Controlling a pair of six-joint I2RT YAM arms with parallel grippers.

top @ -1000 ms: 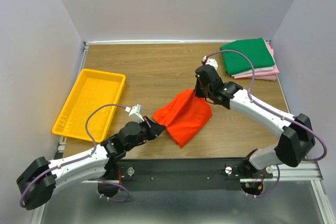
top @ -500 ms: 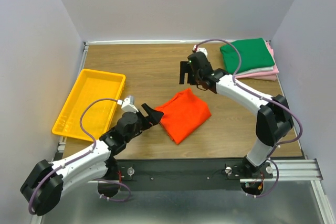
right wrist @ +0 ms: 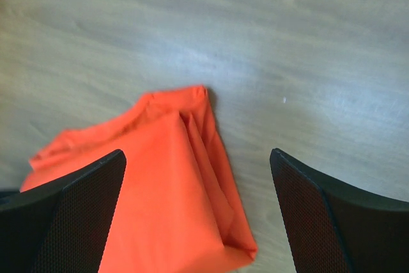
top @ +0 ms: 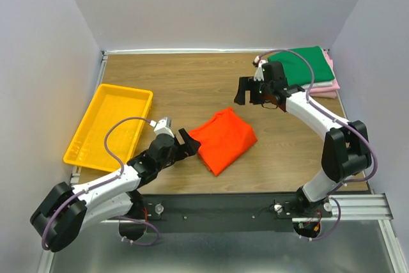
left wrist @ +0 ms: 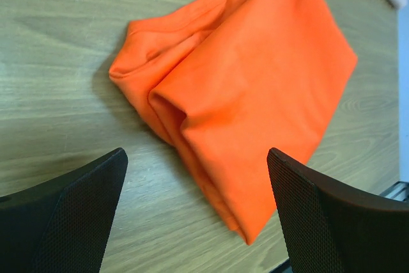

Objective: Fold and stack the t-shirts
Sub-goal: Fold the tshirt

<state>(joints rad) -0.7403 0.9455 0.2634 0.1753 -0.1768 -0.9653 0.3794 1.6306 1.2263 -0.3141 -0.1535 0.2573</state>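
Although it is folded, the orange t-shirt [top: 223, 140] is not placed straight: it is laid flat on the wooden table [top: 192, 81], a little right of the centre and towards the near edge, and it is turned cornerwise, so that one corner is pointed at the near edge and the opposite one at the far wall. It is almost as wide as it is long; the slightly longer edges are seen to run from near left to far right. Some looser folds are gathered at its left corner [left wrist: 137, 71]. The left gripper [top: 187, 143] is held low just beside this corner with its jaws spread wide, and nothing is clamped between them. The right gripper [top: 248, 92] is held above the bare table, beyond the orange shirt and close to it, with the jaws likewise wide apart and empty. A stack of folded t-shirts [top: 300, 68], the dark green one on top of pink and white ones, is set in the far right corner. A yellow tray [top: 105, 126] is placed at the left side.
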